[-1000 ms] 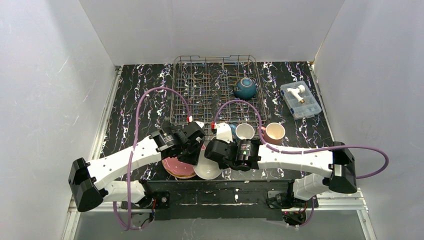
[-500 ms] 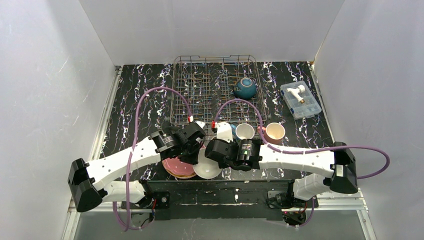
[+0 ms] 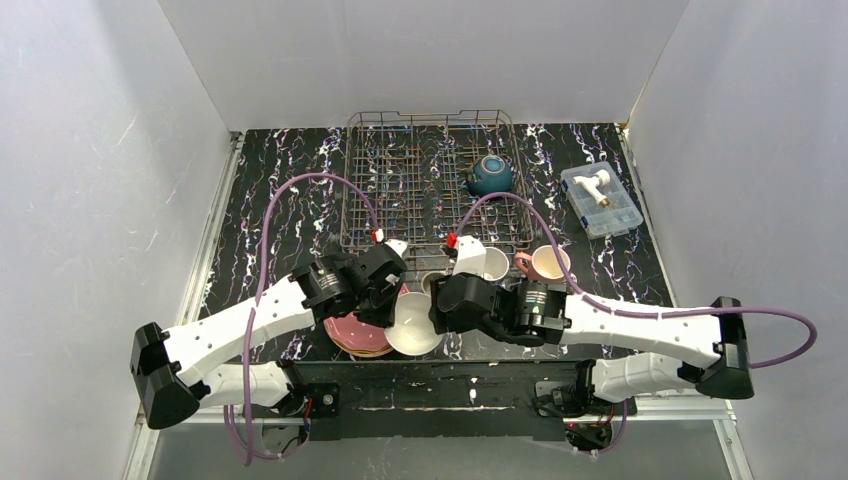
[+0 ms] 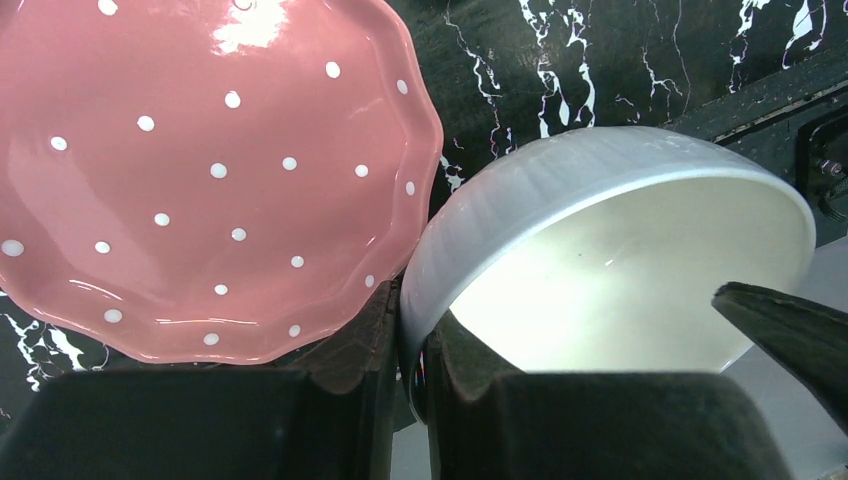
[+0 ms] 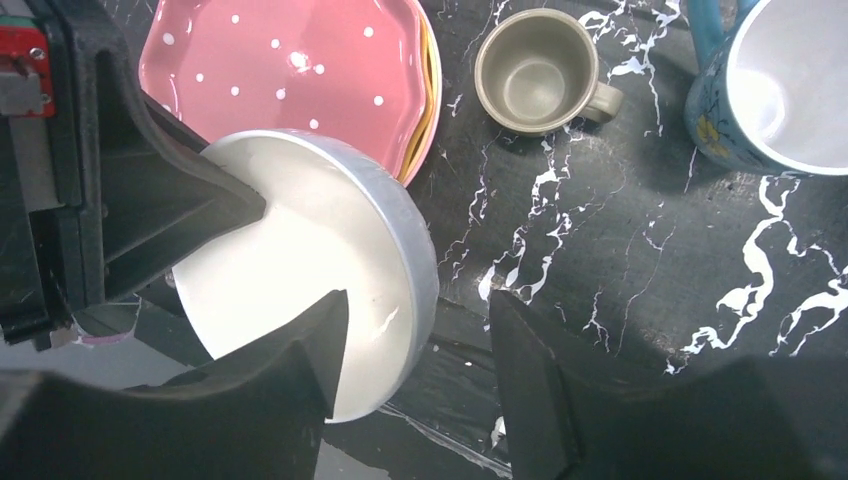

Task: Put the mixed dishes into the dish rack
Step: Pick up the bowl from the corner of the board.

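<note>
Left gripper [image 4: 412,338] is clamped on the white bowl [image 3: 413,325]: one finger inside the rim, one outside, pinching the wall. The bowl is tilted up on edge, outside the rack [image 3: 400,190], a bit off the middle of its near edge; can't tell whether it is touching the table [image 3: 280,190]. Right gripper [image 5: 415,330] is released: jaws spread and straddling the opposite side of the same bowl's rim, one finger over the white inside, the other outside, with a gap showing on both sides. Pink plate [image 4: 200,170], dotted and scalloped, tops a stack sitting flat outside the rack, off its near-left corner; a yellow edge shows under it in the right wrist view. Olive mug [image 5: 540,75] stands upright just outside the rack's near edge, around the middle. Blue mug [image 5: 780,85], white inside, and pink mug [image 3: 548,265] stand upright outside the near edge, toward the rack's near-right corner. Teal bowl [image 3: 491,176] is the only dish in the rack, in its far-right part. Clear box [image 3: 601,198] lies off the rack's right side, well apart from it.
</note>
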`<state>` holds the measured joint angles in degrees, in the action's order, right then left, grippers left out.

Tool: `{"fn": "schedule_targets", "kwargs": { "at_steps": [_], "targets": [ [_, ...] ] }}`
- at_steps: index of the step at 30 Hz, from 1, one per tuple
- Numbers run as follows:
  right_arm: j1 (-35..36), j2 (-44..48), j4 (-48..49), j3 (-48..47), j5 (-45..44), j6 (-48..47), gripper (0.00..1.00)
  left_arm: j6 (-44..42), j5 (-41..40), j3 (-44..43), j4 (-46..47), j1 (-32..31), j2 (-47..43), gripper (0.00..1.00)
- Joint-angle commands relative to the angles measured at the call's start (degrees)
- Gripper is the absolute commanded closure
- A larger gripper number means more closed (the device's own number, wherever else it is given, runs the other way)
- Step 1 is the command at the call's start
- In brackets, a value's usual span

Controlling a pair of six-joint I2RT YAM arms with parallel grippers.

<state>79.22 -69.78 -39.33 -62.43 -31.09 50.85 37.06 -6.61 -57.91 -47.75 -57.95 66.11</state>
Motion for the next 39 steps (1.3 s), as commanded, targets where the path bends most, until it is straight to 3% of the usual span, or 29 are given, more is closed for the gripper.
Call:
{"fn": "schedule_targets", "kwargs": {
  "at_steps": [1,9,16,29,39],
  "targets": [
    [0.32,3.46,2.02,1.46,-1.42,0.28,0.34,-1.13,0.51,-1.97,1.52,0.36,-2.2,1.0],
    [0.23,9.73,5.01,4.37,-0.97,0.73,0.15,-2.69,3.53,-2.66,2.31,3.09,-3.05,1.0],
    [-1.86,13.6,10.0,6.94,3.13,0.91,0.06,-4.19,10.75,-1.26,4.52,8.65,-6.08,1.0],
    [-13.91,16.58,28.27,15.57,24.29,4.18,0.05,-4.99,19.07,1.06,6.52,15.31,-10.04,1.0],
    [-15.14,19.86,39.57,21.85,26.62,10.39,0.05,-3.71,24.84,2.38,9.08,18.23,-11.54,1.0]
  ]
}}
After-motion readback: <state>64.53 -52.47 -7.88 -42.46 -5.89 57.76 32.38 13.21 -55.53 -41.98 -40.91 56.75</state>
